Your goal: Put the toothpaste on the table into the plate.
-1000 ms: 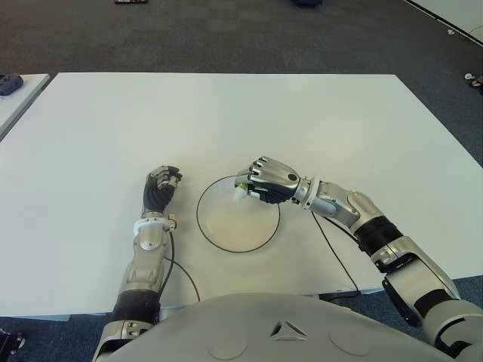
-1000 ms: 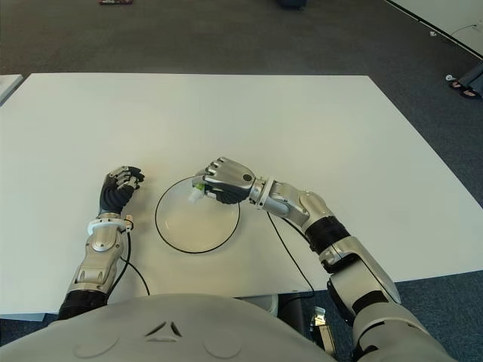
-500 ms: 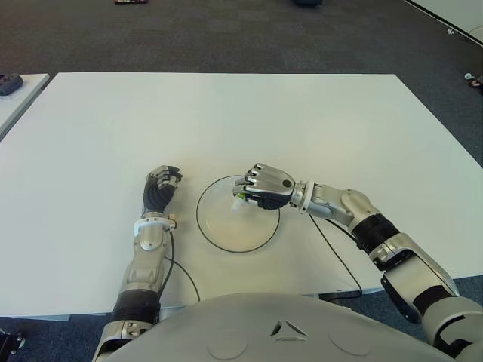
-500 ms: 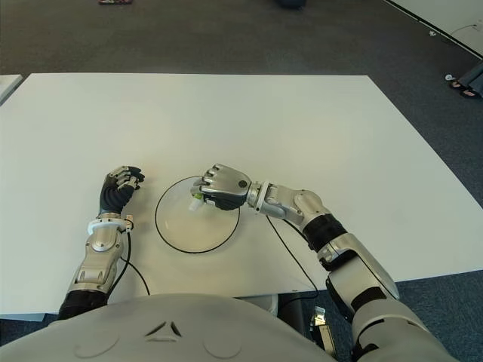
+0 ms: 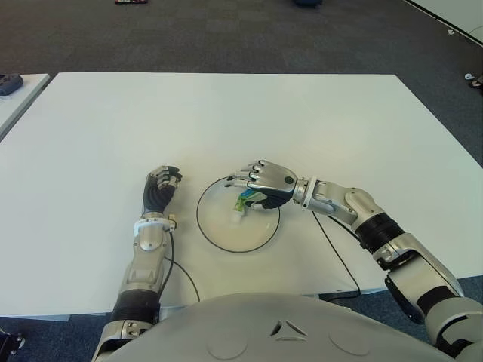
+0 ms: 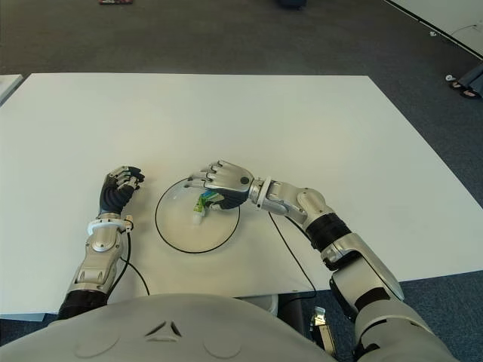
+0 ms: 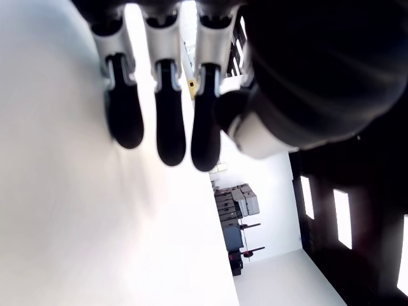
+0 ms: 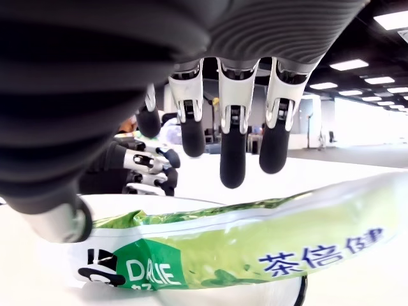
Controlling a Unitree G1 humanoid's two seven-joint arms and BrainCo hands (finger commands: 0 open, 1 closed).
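The toothpaste (image 5: 242, 203), a small green and white tube, lies in the white plate (image 5: 225, 232) with a dark rim, near the plate's middle. My right hand (image 5: 249, 183) hovers just above the tube with its fingers spread, and none of them closes on it. In the right wrist view the tube (image 8: 255, 245) shows below the straightened fingertips (image 8: 233, 169). My left hand (image 5: 161, 185) shows to the left of the plate, its fingers (image 7: 159, 124) curled and holding nothing.
The white table (image 5: 226, 113) stretches far and to both sides. A black cable (image 5: 332, 249) runs from my right arm over the table's near edge. Another cable (image 5: 181, 270) loops beside my left forearm. Dark carpet lies beyond the table.
My right hand, shut on the toothpaste over the plate a second ago, has spread its fingers. The tube now lies in the plate. The left hand has not moved.
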